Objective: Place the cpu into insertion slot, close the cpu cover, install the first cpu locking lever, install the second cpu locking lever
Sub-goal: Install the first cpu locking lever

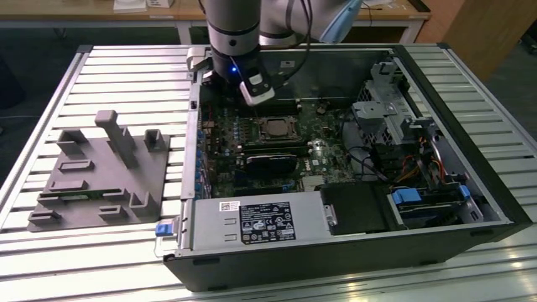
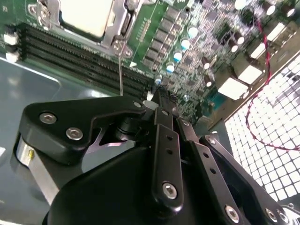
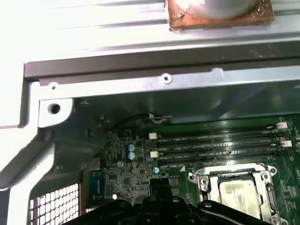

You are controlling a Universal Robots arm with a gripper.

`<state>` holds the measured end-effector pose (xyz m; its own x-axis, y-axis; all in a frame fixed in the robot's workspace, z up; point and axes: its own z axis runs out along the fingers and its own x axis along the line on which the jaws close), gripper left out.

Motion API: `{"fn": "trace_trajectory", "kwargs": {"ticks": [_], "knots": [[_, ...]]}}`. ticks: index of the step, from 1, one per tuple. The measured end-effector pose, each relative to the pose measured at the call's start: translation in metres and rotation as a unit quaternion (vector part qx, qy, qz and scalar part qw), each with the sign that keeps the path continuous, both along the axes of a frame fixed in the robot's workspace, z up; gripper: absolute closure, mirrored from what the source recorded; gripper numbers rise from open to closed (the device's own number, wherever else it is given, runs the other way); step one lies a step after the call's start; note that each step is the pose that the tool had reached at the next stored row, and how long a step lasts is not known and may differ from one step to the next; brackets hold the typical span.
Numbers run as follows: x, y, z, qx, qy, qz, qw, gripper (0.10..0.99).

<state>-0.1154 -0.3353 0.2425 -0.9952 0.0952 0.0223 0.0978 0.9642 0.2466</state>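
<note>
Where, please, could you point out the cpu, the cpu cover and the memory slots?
cpu [image 3: 236, 197]: first wrist view, on the middle of its pale face.
cpu cover [image 3: 208, 192]: first wrist view, on the frame's side bar.
memory slots [image 3: 220, 145]: first wrist view, on one long black slot.

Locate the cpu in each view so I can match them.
Exterior view: cpu at the motherboard's centre, beside the memory slots.
Second wrist view: cpu just beyond the slots.
First wrist view: cpu beside the slots.
Shared landmark: the memory slots.

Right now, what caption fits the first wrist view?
The cpu sits in the insertion slot, beside long memory slots on the green motherboard.
</note>
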Motion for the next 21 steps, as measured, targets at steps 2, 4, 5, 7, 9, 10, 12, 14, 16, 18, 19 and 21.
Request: {"fn": "trace_trajectory", "kwargs": {"ticks": [2, 4, 5, 7, 9, 10, 12, 14, 16, 18, 19, 21], "knots": [[-0.0008, 0.0000, -0.0003, 0.0090, 0.0000, 0.000, 1.0000, 0.980], [-0.0007, 0.0000, -0.0007, 0.0144, -0.0001, 0.000, 0.9999, 0.980], [-0.0002, 0.0001, -0.0008, 0.0145, 0.0000, 0.000, 0.9999, 0.980], [0.0026, 0.0000, -0.0009, 0.0146, 0.0000, 0.000, 0.9999, 0.980], [0.0069, 0.0000, -0.0012, 0.0146, 0.0000, 0.000, 0.9999, 0.980], [0.0094, 0.0000, -0.0013, 0.0146, 0.0000, 0.000, 0.9999, 0.980], [0.0143, 0.0000, -0.0015, 0.0146, 0.0000, 0.000, 0.9999, 0.980], [0.0191, 0.0000, -0.0017, 0.0146, 0.0000, 0.000, 0.9999, 0.980], [0.0241, 0.0000, -0.0019, 0.0146, 0.0000, 0.000, 0.9999, 0.980], [0.0291, 0.0000, -0.0020, 0.0146, 0.0000, 0.000, 0.9999, 0.980], [0.0317, 0.0000, -0.0021, 0.0146, 0.0001, 0.000, 0.9999, 0.980], [0.0370, 0.0000, -0.0022, 0.0146, 0.0001, 0.000, 0.9999, 0.980]]}}
